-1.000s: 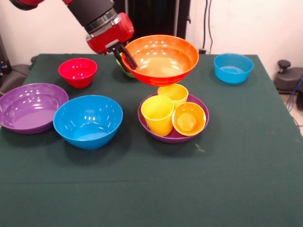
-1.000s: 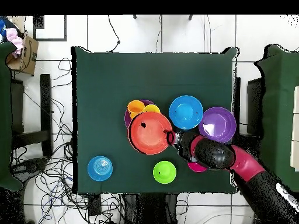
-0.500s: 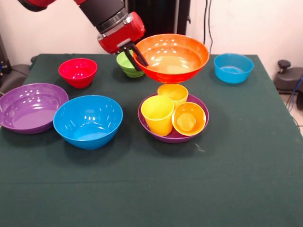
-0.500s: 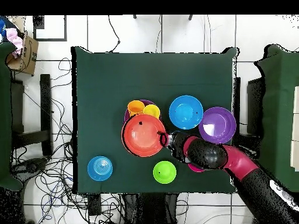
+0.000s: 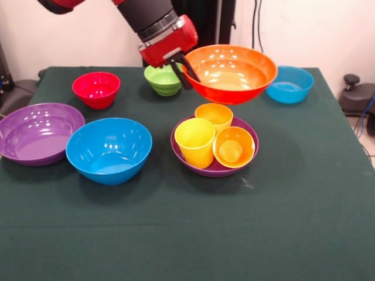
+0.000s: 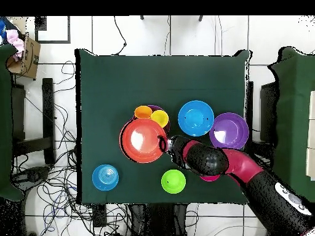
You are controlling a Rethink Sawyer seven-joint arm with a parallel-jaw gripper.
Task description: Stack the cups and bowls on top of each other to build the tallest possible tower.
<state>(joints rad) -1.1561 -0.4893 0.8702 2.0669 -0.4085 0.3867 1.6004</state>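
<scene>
The gripper [image 5: 186, 70] has its fingers [image 5: 177, 76] clenched on the rim of the orange bowl [image 5: 231, 73], gripping it at its edge on the side toward the green bowl [image 5: 164, 79]. The orange bowl hangs in the air, mouth up and roughly level, clear of the desk [image 5: 187, 234]. In the overhead view it [image 6: 143, 140] covers part of the purple bowl [image 6: 155, 109] that holds the cups, with the gripper [image 6: 163, 145] at its rim.

That purple bowl [image 5: 214, 167] sits near the middle of the desk and carries three cups: a yellow cup [image 5: 195, 140] upright, an orange cup [image 5: 214, 117] upright behind it, and another orange cup [image 5: 234, 147] tilted with its mouth facing the camera. The three stand close together, touching or nearly so.

Just beside the purple bowl is the big blue bowl [image 5: 109, 149], and next to that, at the desk's side edge, the second purple bowl [image 5: 36, 132]; both are mouth up and hold nothing. The red bowl [image 5: 96, 89] stands toward the far edge, the green bowl near it, right by the gripper. The small blue bowl [image 5: 288, 84] sits near the far corner, partly behind the orange bowl's rim.
</scene>
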